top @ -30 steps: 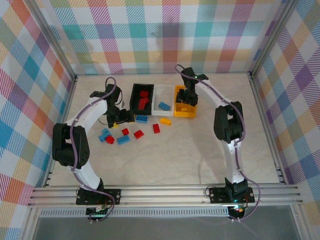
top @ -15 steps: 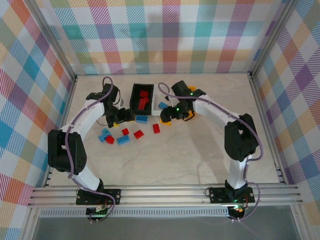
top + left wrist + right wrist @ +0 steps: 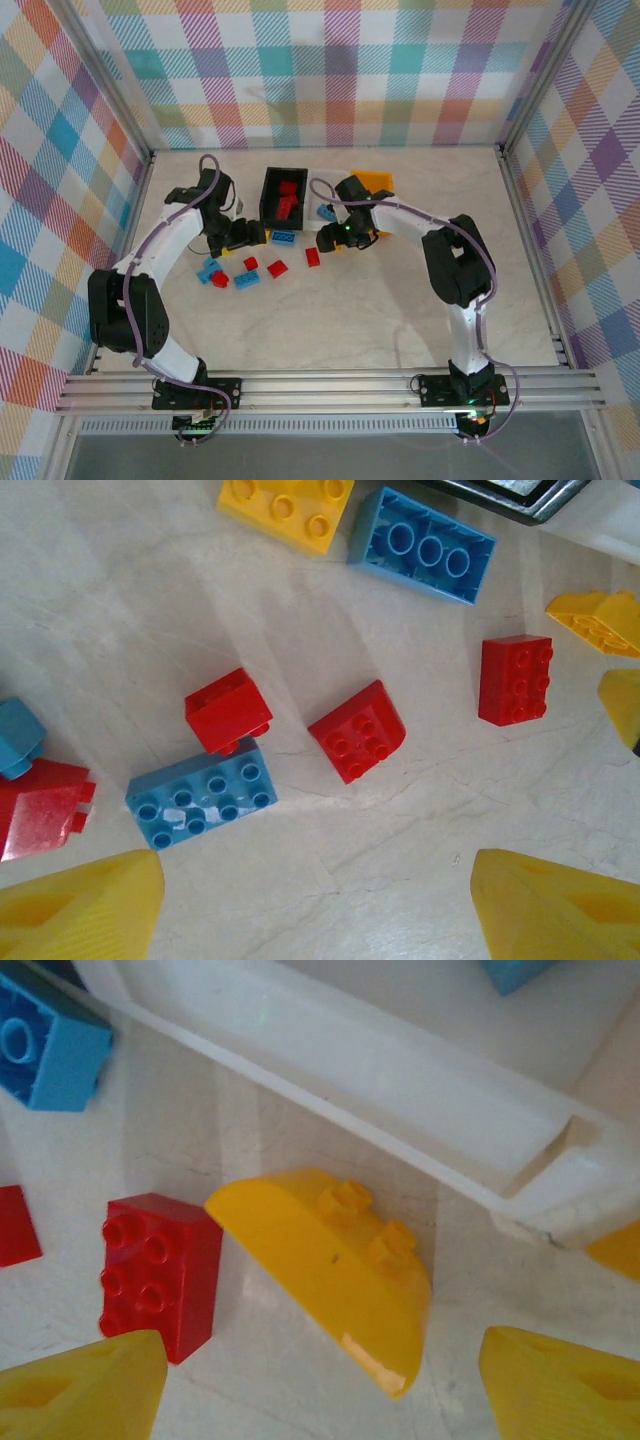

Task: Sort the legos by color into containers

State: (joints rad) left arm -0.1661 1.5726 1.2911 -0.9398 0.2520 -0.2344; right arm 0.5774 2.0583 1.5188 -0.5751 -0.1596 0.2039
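The black bin (image 3: 266,195) holds red legos, the white bin (image 3: 330,180) has a blue one (image 3: 327,212), and the yellow-orange bin (image 3: 378,181) stands to its right. My right gripper (image 3: 333,238) (image 3: 320,1390) is open, low in front of the white bin's wall (image 3: 380,1070). A curved yellow lego (image 3: 320,1260) lies on the table just ahead of its fingers, ungripped, with a red lego (image 3: 160,1270) beside it. My left gripper (image 3: 252,234) (image 3: 315,910) is open above loose legos on the table. Ahead of it lie a red lego (image 3: 357,730), another red one (image 3: 228,710) and a blue lego (image 3: 200,792).
Loose legos lie before the bins: blue (image 3: 283,237), red (image 3: 312,257), red (image 3: 277,268), blue (image 3: 246,280), red (image 3: 219,279), blue (image 3: 208,268). A yellow lego (image 3: 285,505) and a blue one (image 3: 422,555) sit near the black bin. Metal rails and checked walls close in the table.
My right arm swung from above the yellow-orange bin leftwards and down to the table in front of the white bin, its jaws wider. The left arm shifted slightly.
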